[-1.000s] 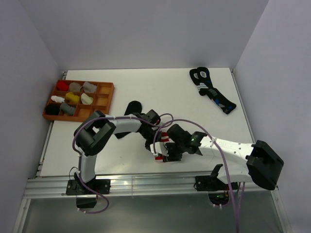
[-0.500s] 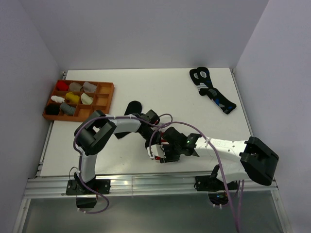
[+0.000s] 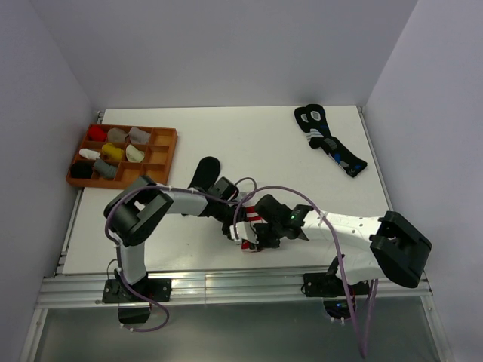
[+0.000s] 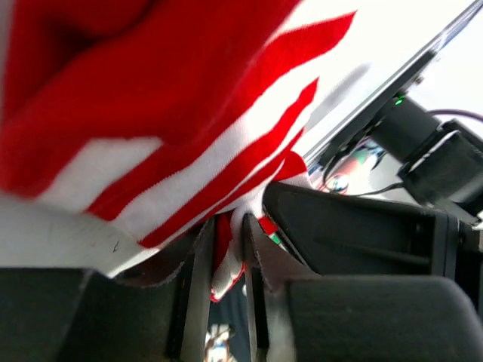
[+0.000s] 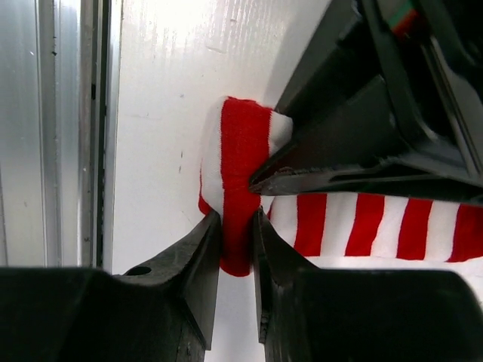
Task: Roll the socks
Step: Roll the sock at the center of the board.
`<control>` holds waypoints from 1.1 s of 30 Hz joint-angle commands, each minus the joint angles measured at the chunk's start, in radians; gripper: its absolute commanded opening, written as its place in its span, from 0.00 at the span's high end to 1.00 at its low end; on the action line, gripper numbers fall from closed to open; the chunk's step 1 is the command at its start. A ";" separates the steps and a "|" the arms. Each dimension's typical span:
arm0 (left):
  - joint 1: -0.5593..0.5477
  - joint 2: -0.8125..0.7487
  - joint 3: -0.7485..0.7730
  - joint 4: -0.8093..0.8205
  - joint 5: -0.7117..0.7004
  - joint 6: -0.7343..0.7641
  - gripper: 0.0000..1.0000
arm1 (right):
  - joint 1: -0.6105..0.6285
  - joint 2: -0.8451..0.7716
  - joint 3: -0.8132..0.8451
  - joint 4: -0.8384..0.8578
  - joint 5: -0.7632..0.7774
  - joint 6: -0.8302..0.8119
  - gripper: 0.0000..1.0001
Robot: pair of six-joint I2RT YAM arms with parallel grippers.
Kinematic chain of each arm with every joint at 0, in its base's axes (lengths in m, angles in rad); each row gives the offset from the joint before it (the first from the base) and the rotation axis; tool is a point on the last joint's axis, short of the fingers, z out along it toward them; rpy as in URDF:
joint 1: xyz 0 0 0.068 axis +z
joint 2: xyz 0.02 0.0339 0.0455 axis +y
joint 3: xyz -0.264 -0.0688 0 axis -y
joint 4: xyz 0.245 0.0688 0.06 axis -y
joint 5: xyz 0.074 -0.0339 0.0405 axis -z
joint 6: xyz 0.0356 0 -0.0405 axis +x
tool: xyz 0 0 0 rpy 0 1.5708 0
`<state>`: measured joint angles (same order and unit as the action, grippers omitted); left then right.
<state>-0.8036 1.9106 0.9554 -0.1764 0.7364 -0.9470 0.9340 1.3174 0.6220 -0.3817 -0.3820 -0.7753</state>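
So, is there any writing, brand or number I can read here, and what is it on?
None can be read.
The dark socks at the far right carry white rings and blue marks, too small to make out as letters.
The striped sock and the tray show no lettering.

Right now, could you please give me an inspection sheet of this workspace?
Surface: white table, no spills seen.
Job's things: striped sock near the front edge, between both grippers; black sock beside the left arm, untouched.
Clutter: orange tray of sock bundles, far left; dark ringed socks, far right.
Grippers: right gripper pinches the striped sock's end; left gripper has its fabric between the fingers, grip unclear.
Cables: purple cables loop over both arms.
Surroundings: grey walls; metal rail at the near edge.
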 commanded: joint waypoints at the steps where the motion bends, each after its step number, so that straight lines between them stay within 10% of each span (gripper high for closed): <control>1: -0.013 -0.044 -0.087 0.231 -0.115 -0.127 0.72 | -0.049 0.014 0.013 -0.080 -0.076 -0.030 0.85; 24: -0.095 -0.202 -0.271 0.457 -0.402 -0.243 0.75 | -0.397 0.517 0.441 -0.758 -0.455 -0.372 0.86; 33: -0.137 -0.304 -0.349 0.531 -0.543 -0.194 0.71 | -0.409 0.569 0.467 -0.633 -0.377 -0.187 0.86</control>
<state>-0.9169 1.6611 0.6224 0.2989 0.2714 -1.2053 0.5301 1.8652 1.0733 -1.0374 -0.8341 -1.0588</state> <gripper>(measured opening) 0.289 0.231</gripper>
